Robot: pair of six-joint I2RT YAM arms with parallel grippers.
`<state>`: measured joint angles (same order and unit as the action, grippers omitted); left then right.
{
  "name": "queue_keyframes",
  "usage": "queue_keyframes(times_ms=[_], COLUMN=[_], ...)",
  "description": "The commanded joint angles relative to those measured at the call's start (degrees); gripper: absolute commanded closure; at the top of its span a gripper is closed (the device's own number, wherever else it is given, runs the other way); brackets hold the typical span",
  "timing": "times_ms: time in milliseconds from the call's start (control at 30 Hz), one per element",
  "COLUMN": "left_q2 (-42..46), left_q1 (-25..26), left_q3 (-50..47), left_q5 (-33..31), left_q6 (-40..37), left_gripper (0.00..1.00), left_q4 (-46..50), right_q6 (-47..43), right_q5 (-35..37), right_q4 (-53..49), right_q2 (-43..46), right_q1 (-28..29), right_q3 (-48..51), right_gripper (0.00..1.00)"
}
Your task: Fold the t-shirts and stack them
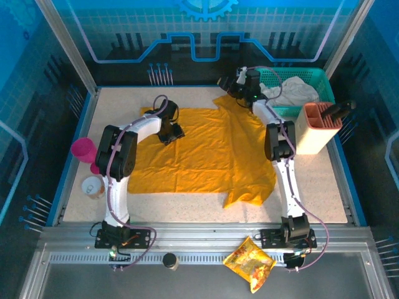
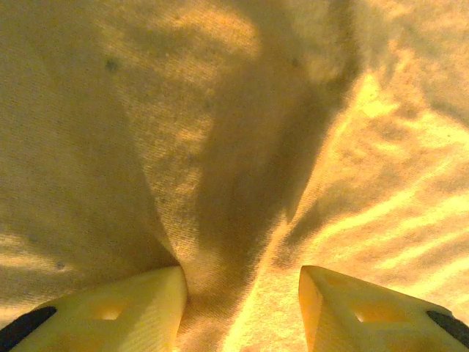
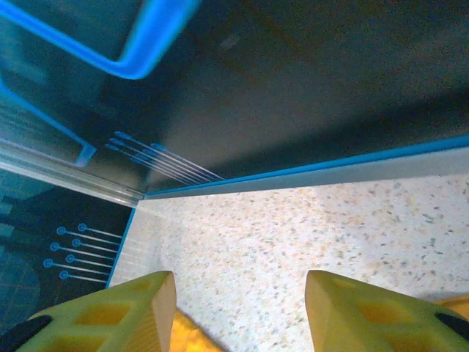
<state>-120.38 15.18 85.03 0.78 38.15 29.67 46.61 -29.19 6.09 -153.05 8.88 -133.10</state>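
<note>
The left arm (image 1: pixel 118 156) bends up from the bottom left of the top view to the middle. The left gripper (image 1: pixel 173 132) points down, its yellow fingers (image 2: pixel 139 308) apart. The right arm (image 1: pixel 282 149) stretches up the right side. The right gripper (image 1: pixel 225 83), at the upper middle, has its fingers spread too.

Quick tally: one orange-yellow t-shirt (image 1: pixel 206 156) on the bench (image 1: pixel 187 202). One teal basket (image 1: pixel 312 78) far right, with one white cloth (image 1: pixel 293 91) inside. One terracotta holder (image 1: pixel 315 128). Two cups on the left: a pink cup (image 1: pixel 83 149) and a small pale cup (image 1: pixel 93 185). One snack packet (image 1: pixel 250 261) near.
</note>
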Motion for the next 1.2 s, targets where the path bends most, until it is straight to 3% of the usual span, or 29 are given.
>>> queue_keyframes(times_ms=[0,67,333,467,667,867,1067,1167], left_q2=[-2.19,-1.66,0.1,1.49,-1.08,2.29,5.53,6.36], left_q1=[-0.05,-0.94,-3.4,-3.8,-4.64,-2.57,2.27,5.15], left_q3=[-1.49,-2.25,-3.31,-2.33,3.91,5.35,6.4,5.27], left_q5=[-7.98,-10.07,-7.49,-7.73,-7.75,-5.11,-2.81,-1.04], left_q6=[-1.69,-1.54,-2.5,-3.63,-4.51,-3.26,-3.96,-3.82], left_gripper=[0.56,0.57,0.58,0.56,0.56,0.53,0.35,0.34], left_q4=[6.34,6.9,4.87,4.31,6.97,7.17,12.33,12.96], right_q6=[-8.65,-13.28,-32.33,-30.25,-17.94,-11.1,-6.02,-4.11], right_q5=[0.27,3.49,25.16,31.09,30.11,28.84,26.62,26.46], right_q4=[-2.8,-9.02,-41.47,-51.0,-61.88,-73.1,-71.68,-68.72], right_q2=[14.19,21.06,46.95,61.14,79.09,85.05,83.03,79.44], right_q1=[-0.48,-0.06,6.3,9.1,10.72,15.05,22.53,26.04], right_q3=[6.73,11.88,34.1,52.0,71.89,79.99,86.76,88.52], right_gripper=[0.47,0.46,0.43,0.42,0.5,0.53,0.54,0.57])
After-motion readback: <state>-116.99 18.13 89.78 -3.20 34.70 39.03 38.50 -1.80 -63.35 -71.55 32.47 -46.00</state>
